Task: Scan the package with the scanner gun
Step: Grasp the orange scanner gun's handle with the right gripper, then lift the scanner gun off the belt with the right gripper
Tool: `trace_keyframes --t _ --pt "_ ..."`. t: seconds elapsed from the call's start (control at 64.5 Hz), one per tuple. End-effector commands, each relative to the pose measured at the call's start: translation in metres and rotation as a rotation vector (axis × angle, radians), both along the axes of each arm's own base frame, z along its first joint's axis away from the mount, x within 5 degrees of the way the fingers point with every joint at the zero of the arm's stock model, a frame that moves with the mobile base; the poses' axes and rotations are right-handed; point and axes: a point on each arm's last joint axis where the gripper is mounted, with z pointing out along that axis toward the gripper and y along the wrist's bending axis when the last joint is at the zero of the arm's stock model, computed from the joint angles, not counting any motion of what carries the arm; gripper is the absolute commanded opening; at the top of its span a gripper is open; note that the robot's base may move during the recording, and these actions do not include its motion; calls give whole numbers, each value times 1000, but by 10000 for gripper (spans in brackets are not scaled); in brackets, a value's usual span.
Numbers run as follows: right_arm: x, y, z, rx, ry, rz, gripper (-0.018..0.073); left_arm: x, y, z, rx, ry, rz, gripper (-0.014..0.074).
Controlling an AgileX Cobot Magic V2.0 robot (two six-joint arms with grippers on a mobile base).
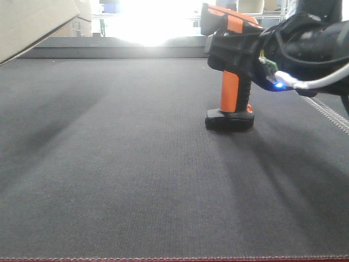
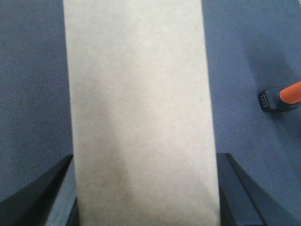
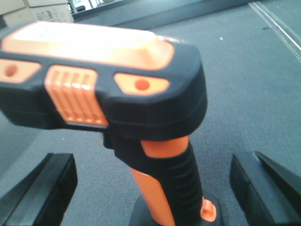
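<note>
The orange and black scanner gun stands upright on its base on the dark grey mat. My right gripper is at its head; in the right wrist view the right gripper is open, its fingers wide on either side of the scanner's handle without touching it. The brown cardboard package is held up at the far left. In the left wrist view my left gripper is shut on the package, which hides the mat below. The scanner's base shows at the right.
Cardboard boxes stand at the back left, also in the right wrist view. A stitched seam runs along the mat's right side. Strong glare from the back washes out the far edge.
</note>
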Motion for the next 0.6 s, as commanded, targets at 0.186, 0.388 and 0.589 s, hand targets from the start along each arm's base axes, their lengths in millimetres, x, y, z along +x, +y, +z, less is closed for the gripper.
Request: trace_keyframes --t 0.186,0.388,0.589 --pt "13 10 17 41 -65 -4 571 -4 -3 7 -16 -29 2 -111" --pt "21 15 11 38 -53 -8 571 -4 -3 7 -16 -29 2 -111" --pt "24 15 5 48 -29 -37 571 -4 -3 7 -12 -28 3 -111"
